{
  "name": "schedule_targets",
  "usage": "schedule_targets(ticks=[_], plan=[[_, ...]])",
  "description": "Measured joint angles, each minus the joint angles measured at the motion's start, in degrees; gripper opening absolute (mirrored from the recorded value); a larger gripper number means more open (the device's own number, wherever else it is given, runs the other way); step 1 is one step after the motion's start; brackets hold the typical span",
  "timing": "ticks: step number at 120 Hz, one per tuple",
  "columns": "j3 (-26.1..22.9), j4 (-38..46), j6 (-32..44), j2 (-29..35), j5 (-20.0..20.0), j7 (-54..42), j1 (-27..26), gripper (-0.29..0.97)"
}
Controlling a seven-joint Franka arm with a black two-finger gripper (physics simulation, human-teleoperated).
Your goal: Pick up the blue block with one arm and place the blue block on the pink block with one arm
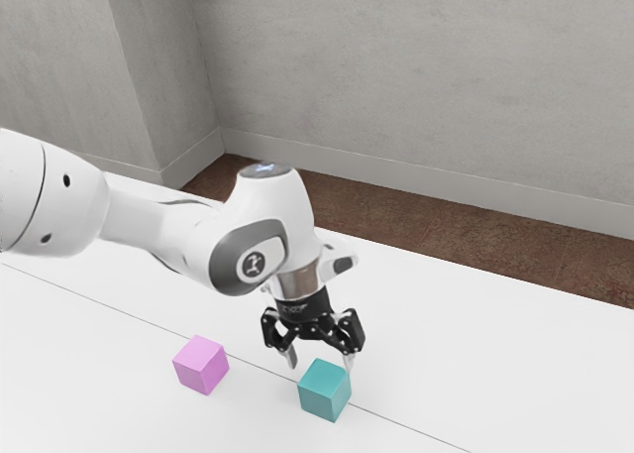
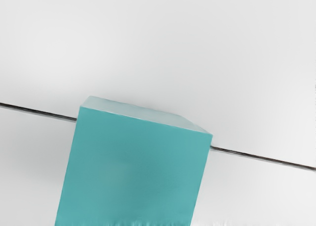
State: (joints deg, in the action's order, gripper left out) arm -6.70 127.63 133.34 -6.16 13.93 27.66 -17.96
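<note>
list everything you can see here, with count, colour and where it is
blue block: one, teal-blue, on the table at the seam, just under the gripper
pink block: one, pink, on the table, to the exterior view's left of the blue block, apart from it
table: one, white, under both blocks
seam: one, thin dark line, across the tabletop
floor: brown, beyond the table
walls: grey, behind the floor
arm: one, white, from the exterior view's left
gripper: one, black, open, over the blue block
</note>
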Motion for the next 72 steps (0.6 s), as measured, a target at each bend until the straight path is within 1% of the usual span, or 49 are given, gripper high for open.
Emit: schedule_targets(ticks=[20, 36, 72], plan=[[-0.09, 0.05, 1.06, -1.78, 0.20, -5.80, 0.72, 0.68], [-0.07, -0.67, 1.51, -3.57, -0.91, -9.73, 0.84, 0.68], [-0.06, -1.48, 3.42, -7.49, -1.25, -15.95, 0.74, 0.68]])
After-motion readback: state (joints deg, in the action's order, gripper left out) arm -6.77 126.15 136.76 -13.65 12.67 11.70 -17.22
